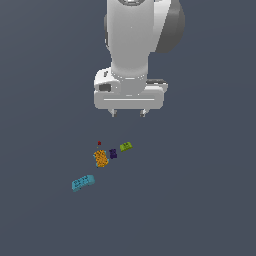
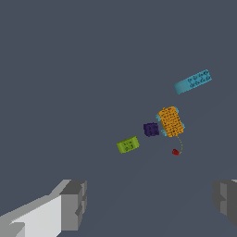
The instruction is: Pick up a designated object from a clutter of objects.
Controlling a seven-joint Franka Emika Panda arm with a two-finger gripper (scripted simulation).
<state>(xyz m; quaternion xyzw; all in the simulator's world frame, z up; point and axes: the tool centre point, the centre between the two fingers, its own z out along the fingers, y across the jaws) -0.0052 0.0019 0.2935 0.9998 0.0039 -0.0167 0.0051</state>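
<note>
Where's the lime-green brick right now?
In the exterior view the green brick lies at the right end of the cluster, just right of the purple brick, below the raised end effector.

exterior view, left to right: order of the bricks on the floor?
cyan brick → orange studded block → dark purple brick → lime-green brick. The tiny dark red piece sits directly above the orange block in the picture, so its place in the order is unclear.

white rounded arm, boxy hand, grey fingertips.
</note>
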